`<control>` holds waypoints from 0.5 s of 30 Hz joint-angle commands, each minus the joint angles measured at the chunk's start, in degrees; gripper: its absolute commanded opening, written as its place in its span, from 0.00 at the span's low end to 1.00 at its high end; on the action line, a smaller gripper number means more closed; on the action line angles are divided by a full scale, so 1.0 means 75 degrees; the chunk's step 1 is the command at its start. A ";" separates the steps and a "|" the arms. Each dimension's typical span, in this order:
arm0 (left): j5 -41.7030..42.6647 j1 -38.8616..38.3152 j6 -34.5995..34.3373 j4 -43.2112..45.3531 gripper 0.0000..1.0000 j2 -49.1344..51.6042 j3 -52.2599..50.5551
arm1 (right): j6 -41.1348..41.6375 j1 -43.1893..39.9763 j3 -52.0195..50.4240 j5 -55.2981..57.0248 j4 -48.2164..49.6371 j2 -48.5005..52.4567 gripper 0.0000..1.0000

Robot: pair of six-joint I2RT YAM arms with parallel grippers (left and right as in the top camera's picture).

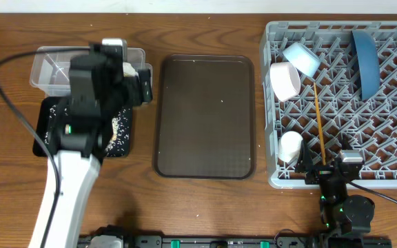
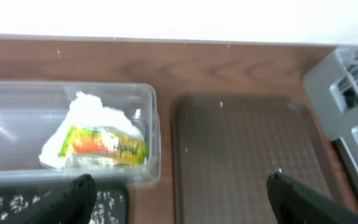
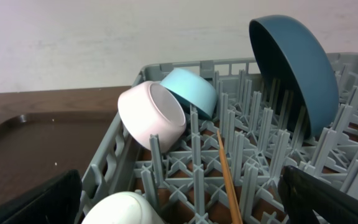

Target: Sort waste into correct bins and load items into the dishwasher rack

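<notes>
My left arm (image 1: 81, 120) hides much of the clear tub (image 1: 47, 67) at upper left, tissue (image 2: 95, 112) and wrapper (image 2: 104, 144) inside; the left tool (image 2: 179, 186) hangs spread wide. The right tool (image 3: 179, 186), also spread, sits at the lower edge of the rack (image 1: 273, 138).

1. Bowls: 2, a white bowl (image 1: 284, 79) and a pale blue bowl (image 1: 302, 58).
2. Dark blue plate (image 1: 366, 63): 1.
3. Small white cup (image 1: 290, 146): 1.
4. Chopstick (image 1: 318, 120): 1 discernible.
5. Trays: 2, a brown tray (image 1: 205, 117) and a black tray (image 1: 45, 118).
6. Clear tub (image 1: 47, 69): 1. Rack (image 1: 274, 41): 1.
7. Wrapper (image 2: 104, 144): 1. Tissue (image 2: 98, 112): 1.
</notes>
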 commanded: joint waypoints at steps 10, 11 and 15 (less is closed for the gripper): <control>0.0143 0.0670 0.0452 0.2189 0.90 -0.4214 -0.4619 | -0.0070 0.0096 -0.0035 -0.0003 0.0003 -0.0070 0.99; 0.0143 0.0737 0.0452 0.2343 0.90 -0.4619 -0.5013 | -0.0070 0.0096 -0.0035 -0.0003 0.0003 -0.0070 0.99; 0.0140 0.0889 0.0452 0.2509 0.90 -0.6146 -0.6274 | -0.0070 0.0096 -0.0035 -0.0003 0.0003 -0.0070 0.99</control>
